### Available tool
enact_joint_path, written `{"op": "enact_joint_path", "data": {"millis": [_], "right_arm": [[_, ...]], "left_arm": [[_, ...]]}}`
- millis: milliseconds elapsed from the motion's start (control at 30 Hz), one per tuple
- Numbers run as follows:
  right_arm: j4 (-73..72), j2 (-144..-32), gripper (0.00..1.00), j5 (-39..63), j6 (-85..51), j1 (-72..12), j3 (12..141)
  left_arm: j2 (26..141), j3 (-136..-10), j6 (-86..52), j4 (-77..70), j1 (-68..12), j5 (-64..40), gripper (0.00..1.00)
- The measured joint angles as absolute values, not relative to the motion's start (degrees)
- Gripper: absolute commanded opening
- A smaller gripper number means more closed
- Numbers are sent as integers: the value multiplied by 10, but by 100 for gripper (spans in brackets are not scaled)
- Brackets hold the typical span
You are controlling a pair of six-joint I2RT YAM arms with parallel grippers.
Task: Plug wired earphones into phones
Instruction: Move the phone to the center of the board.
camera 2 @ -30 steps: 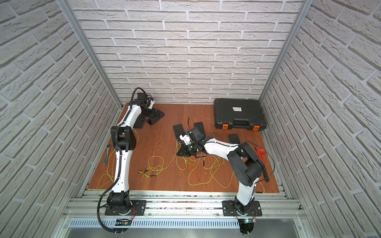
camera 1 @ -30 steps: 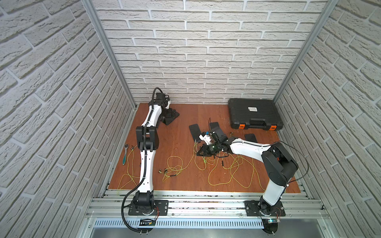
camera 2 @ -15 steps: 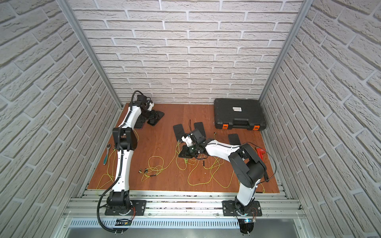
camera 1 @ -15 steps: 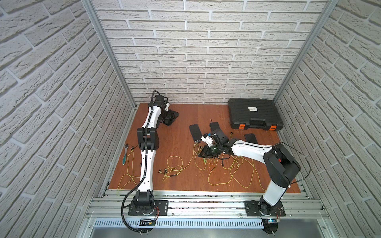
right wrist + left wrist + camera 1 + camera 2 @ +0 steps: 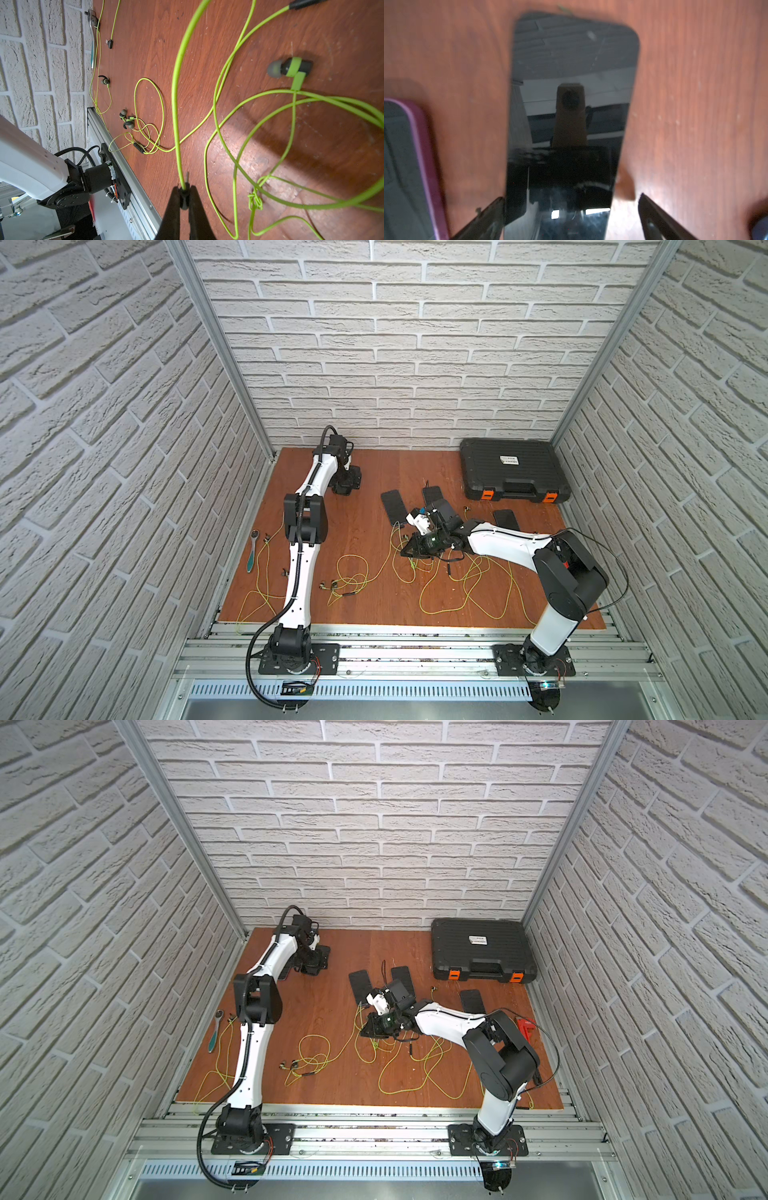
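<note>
Yellow-green cord rose from the small dark plug that the right gripper held pinched between closed fingers, w/ a dark green-banded earbud lying on the wooden tabletop ahead of it & off to one side. Left gripper stood wide open over a black phone that lay flat between its fingers and ran out ahead of them; whether either touched the phone's edge couldn't be told, and a 2nd phone w/ purplish rim lay just outside one finger. In both top views a 3rd phone lay near the right gripper, off to its side, apart from it.
</note>
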State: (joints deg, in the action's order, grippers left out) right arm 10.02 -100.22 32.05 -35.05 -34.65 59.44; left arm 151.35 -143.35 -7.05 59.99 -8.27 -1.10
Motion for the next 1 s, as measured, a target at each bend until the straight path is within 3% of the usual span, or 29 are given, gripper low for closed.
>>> {"op": "enact_joint_path", "data": {"millis": [133, 400, 533, 700, 833, 1000], "right_arm": [[100, -1002, 6, 319, -351, -347, 586], [99, -1002, 6, 317, -349, -347, 585], [99, -1002, 6, 317, -348, -347, 585], [102, -1002, 6, 317, -336, -347, 586], [112, -1003, 6, 316, -325, -347, 593], [119, -1011, 6, 317, -316, -347, 609]], "left_arm": [[1516, -1441, -66, 625, -100, 15, 96], [1524, -1461, -77, 650, -105, 33, 68], [1524, -1461, -82, 652, -106, 44, 61], [1496, -1415, -97, 640, -109, 51, 60], [1423, -1278, -122, 630, -116, 55, 60], [1315, -1087, -156, 621, -129, 47, 77]]}}
